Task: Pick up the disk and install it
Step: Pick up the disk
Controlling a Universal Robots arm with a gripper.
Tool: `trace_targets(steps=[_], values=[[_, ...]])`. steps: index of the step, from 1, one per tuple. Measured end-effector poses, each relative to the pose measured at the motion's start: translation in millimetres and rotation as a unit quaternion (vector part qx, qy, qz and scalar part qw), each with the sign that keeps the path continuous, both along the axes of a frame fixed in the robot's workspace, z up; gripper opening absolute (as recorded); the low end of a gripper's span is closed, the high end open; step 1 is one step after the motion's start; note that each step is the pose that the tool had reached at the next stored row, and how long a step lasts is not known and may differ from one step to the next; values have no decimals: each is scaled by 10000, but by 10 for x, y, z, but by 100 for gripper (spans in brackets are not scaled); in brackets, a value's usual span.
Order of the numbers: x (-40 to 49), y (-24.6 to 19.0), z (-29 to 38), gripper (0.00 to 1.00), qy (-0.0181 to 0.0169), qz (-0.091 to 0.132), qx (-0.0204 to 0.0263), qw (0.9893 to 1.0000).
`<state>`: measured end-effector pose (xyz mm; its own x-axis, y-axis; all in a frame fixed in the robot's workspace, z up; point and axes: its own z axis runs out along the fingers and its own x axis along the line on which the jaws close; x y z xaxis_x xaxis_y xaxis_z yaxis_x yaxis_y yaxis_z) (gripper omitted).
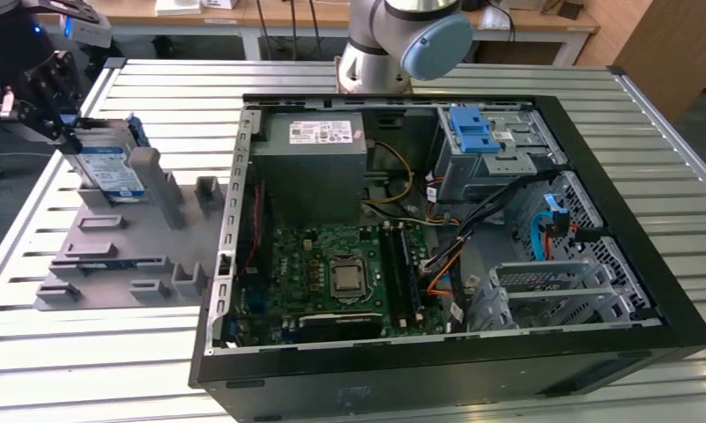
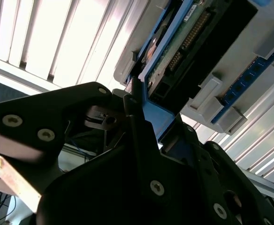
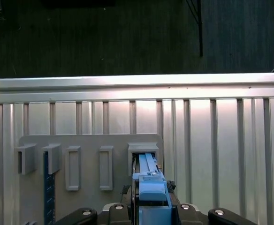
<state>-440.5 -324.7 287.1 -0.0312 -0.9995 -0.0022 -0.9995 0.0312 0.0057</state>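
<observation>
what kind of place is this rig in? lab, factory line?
Probably a robotics lab or test bench, not a production line: an open desktop computer case lies on a slatted aluminium table, a grey fixture beside it holds the disk on edge, and wooden workbenches stand behind.

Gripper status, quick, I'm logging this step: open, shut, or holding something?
Gripper: shut on the disk, which stands on edge in the grey rack.

Item: disk (image 1: 108, 167). You lose its lower edge inside a slot of the grey holder (image 1: 141, 264).
Item: gripper (image 1: 56, 123), above that holder. Its upper body is cut by the exterior view's edge.
</observation>
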Motion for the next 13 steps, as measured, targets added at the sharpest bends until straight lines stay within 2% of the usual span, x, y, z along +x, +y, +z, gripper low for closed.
trace_targets(steps=[8, 9, 10, 13], values=[[0, 0, 0, 37, 0, 30, 0, 10000], [0, 0, 0, 38, 0, 31, 0, 10000], [0, 0, 0, 44, 0, 31, 0, 10000], [0, 0, 0, 44, 0, 32, 0, 10000]])
